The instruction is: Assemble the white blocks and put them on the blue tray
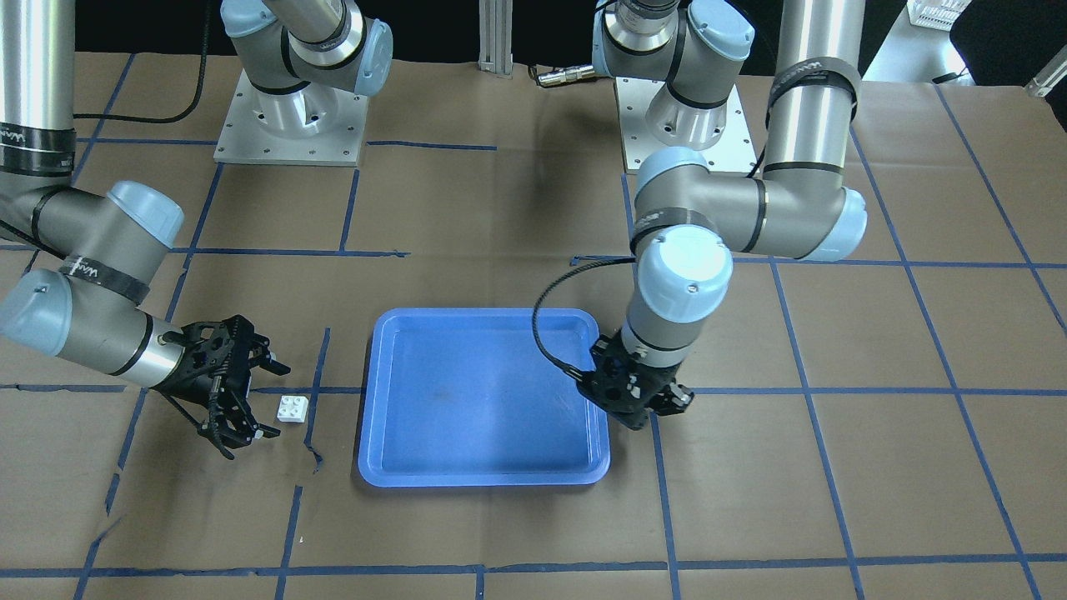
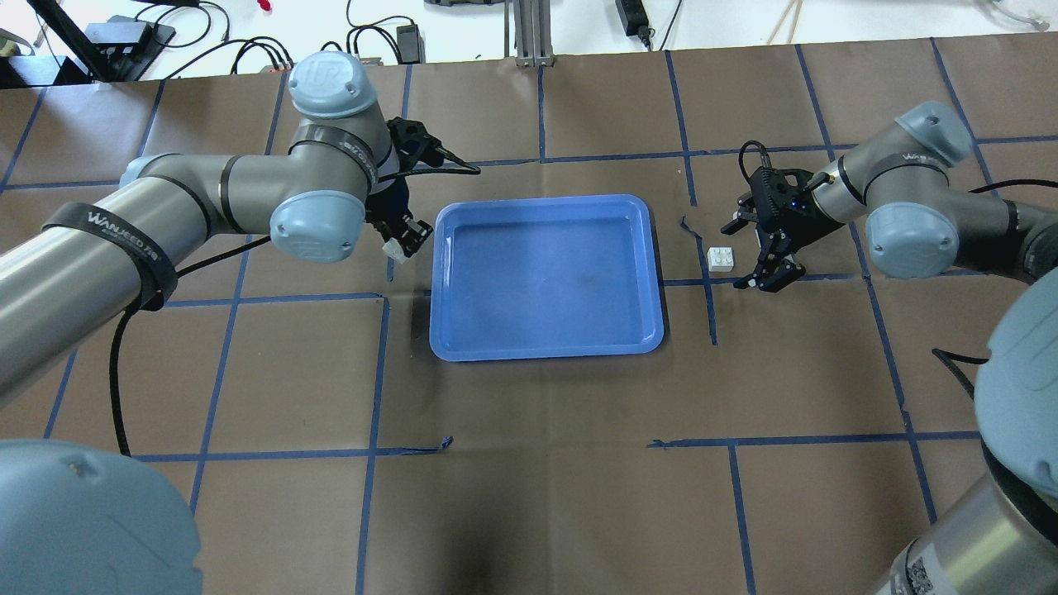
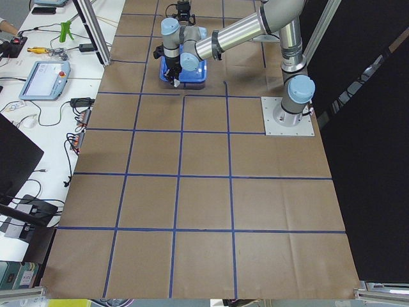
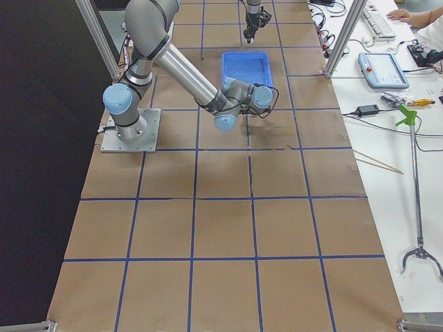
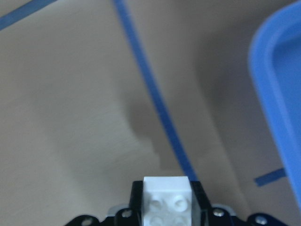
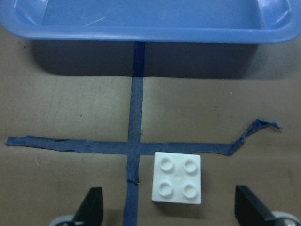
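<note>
At the tray's 9 to 10 o'clock side (overhead view, 12 o'clock pointing away from the robot), left gripper [image 2: 402,240] was clamped on the first white block [image 5: 167,195]. The block's studs faced the wrist camera and it sat just outside the blue tray [image 2: 545,201] rim, apparently lifted off the brown paper [image 2: 537,463]. Second white block [image 2: 721,259] lay flat, studs up, at the tray's 3 o'clock. It was near the rim but apart from it, touching a strip of blue tape [image 6: 134,148]. Right gripper [image 2: 746,254] sat at that block's 3 o'clock with jaws spread wide, one finger on either side and touching nothing. Judgement: the wide straddle looked like alignment for a pick. The left arm was probably carrying its block to the tray. Neither block was in the tray, so assembly and placement were not yet done.
</note>
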{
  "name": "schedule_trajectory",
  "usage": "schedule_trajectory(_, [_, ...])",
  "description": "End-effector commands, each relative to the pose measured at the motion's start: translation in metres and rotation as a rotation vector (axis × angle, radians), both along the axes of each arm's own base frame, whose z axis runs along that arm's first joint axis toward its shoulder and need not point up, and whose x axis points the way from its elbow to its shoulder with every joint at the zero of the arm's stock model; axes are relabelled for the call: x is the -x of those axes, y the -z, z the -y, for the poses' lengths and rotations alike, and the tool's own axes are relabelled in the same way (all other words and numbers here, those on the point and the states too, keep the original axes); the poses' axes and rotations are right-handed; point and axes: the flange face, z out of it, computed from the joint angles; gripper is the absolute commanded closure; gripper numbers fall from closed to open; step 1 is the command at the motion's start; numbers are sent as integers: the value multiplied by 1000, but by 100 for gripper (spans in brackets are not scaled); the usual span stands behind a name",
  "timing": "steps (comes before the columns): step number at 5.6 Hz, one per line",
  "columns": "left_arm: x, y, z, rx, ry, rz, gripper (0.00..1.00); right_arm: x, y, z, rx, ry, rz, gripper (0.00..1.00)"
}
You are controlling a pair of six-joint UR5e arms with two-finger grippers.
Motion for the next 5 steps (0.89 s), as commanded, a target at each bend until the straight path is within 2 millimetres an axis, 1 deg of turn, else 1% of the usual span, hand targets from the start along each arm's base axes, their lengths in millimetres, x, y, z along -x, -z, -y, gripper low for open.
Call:
schedule_trajectory(1, [79,7,-34,-18,411,1,100,3,1,0,-5,10,10,15])
schedule_trajectory(2, [97,10,-42,-20,607,1,100,2,1,0,-5,11,17,19])
schedule_trajectory(3, [117,16,-51,-20,700,3,100,1,2,0,-5,9,19,24])
schedule_trajectory(4, [128,35,-54,-36,741,7,100,1,2,1,0,7,17,33])
schedule_trajectory(5, [137,60,-48,-3,748,10,100,2,1,1,3,6,15,45])
